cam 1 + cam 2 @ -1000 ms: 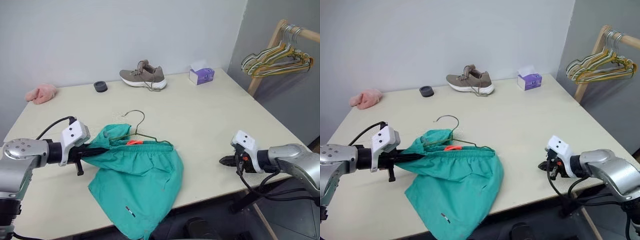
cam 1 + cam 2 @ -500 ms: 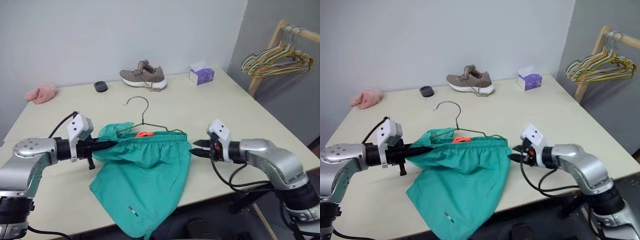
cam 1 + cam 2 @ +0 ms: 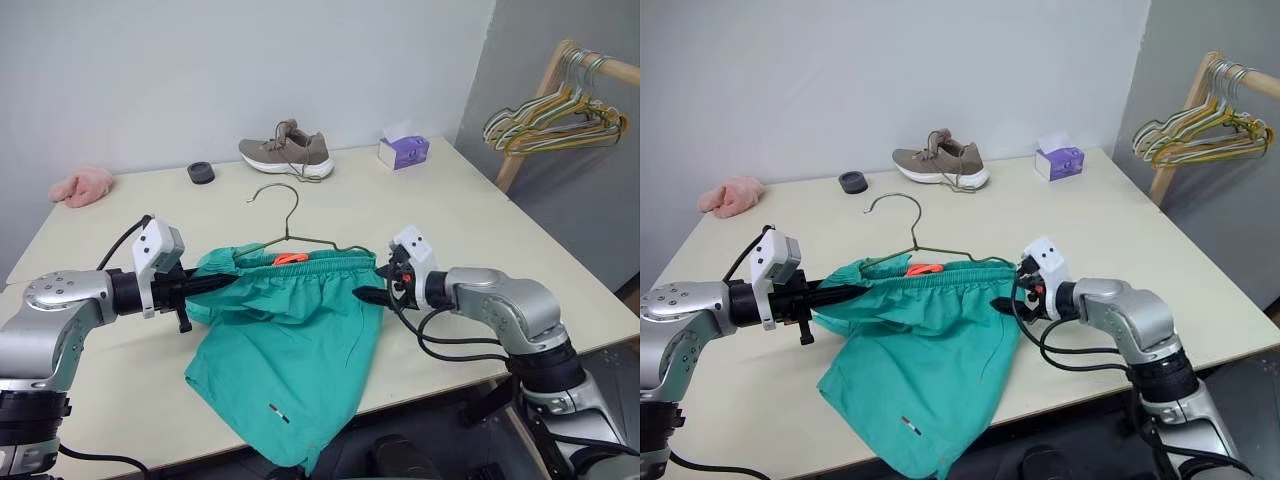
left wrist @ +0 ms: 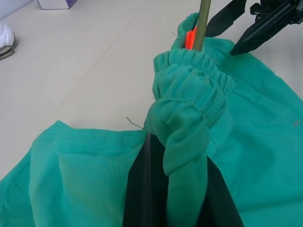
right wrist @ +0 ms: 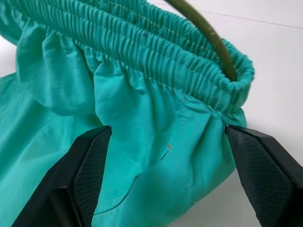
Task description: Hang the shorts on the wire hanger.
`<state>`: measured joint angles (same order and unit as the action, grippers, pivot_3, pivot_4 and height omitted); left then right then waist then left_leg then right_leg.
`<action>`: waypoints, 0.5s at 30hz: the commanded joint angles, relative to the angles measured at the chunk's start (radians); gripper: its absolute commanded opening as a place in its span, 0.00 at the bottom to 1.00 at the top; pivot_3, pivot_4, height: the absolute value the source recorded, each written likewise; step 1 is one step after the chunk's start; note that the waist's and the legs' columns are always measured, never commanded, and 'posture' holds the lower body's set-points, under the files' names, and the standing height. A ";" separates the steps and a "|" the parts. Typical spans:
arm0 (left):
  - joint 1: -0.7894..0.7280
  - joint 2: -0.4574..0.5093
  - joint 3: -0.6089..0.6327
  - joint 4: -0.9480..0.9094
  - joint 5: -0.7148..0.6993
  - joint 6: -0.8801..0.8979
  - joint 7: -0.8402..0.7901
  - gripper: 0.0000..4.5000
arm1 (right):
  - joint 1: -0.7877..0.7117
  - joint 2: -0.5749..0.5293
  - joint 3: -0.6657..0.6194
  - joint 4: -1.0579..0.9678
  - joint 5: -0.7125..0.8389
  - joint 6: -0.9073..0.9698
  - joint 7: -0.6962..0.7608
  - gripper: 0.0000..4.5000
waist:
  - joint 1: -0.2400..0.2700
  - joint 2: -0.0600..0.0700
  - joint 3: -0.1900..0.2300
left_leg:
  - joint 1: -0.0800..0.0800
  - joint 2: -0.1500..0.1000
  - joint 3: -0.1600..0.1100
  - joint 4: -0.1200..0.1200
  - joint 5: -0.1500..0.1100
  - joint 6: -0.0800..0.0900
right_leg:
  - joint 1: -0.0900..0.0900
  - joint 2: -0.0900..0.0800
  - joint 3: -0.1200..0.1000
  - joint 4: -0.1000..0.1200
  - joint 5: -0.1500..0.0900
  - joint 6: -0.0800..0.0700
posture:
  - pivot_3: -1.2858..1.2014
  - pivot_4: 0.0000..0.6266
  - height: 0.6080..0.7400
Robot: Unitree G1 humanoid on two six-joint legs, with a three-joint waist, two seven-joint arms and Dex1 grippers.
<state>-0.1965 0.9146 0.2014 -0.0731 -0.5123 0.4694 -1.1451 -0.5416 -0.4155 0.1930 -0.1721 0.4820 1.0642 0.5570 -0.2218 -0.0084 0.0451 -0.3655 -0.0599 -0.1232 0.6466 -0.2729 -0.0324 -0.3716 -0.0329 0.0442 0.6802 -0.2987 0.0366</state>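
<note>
Pinching the shorts (image 3: 290, 330) waistband, left gripper (image 3: 228, 284); right gripper (image 5: 165, 165) spread.

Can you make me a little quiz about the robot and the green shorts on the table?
1. True or false: the left gripper is shut on the shorts.
2. What are the right gripper's fingers doing? A) pinching the shoe B) open, one on each side of the shorts' waistband end C) holding the tissue box
3. Fill in: the wire hanger runs inside the shorts' ____.

Key:
1. True. Its fingers clamp a bunched bit of waistband.
2. B
3. Waistband. The hook sticks out above it, towards the shoe.
</note>
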 commanded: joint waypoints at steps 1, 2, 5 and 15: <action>-0.012 0.001 0.035 -0.036 -0.025 -0.003 0.003 0.00 | -0.039 0.008 -0.035 0.000 -0.025 -0.030 -0.026 0.91 | 0.000 0.000 0.000 | 0.000 0.000 0.000 0.000 0.000 0.000 | 0.000 0.000 0.000 0.000 0.000 0.000 | 0.42 0.00 1.00; -0.009 0.001 0.037 -0.040 -0.026 -0.001 0.003 0.00 | -0.042 0.001 -0.044 -0.008 -0.020 -0.024 -0.021 0.91 | 0.000 0.000 0.000 | 0.000 0.000 0.000 0.000 0.000 0.000 | 0.000 0.000 0.000 0.000 0.000 0.000 | 0.42 0.00 1.00; -0.002 0.004 0.040 -0.048 -0.024 -0.001 0.003 0.00 | -0.035 -0.042 -0.070 -0.085 0.025 0.050 0.009 0.91 | 0.001 0.000 0.000 | 0.000 0.000 0.000 0.000 0.000 0.000 | 0.000 0.000 0.000 0.000 0.000 0.000 | 0.42 0.00 1.00; -0.001 0.001 0.042 -0.056 -0.031 0.012 0.005 0.00 | 0.039 -0.064 -0.116 -0.187 0.060 0.133 -0.030 1.00 | 0.001 0.000 0.000 | 0.000 0.000 0.000 0.000 0.000 0.000 | 0.000 0.000 0.000 0.000 0.000 0.000 | 0.42 0.00 1.00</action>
<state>-0.1800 0.9146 0.2066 -0.1075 -0.5158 0.4813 -1.1445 -0.4901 -0.4960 0.0945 -0.3499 0.5376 1.2079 0.5418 -0.2206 -0.0089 0.0448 -0.3652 -0.0600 -0.1229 0.6469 -0.2729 -0.0323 -0.3713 -0.0329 0.0444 0.6803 -0.2988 0.0369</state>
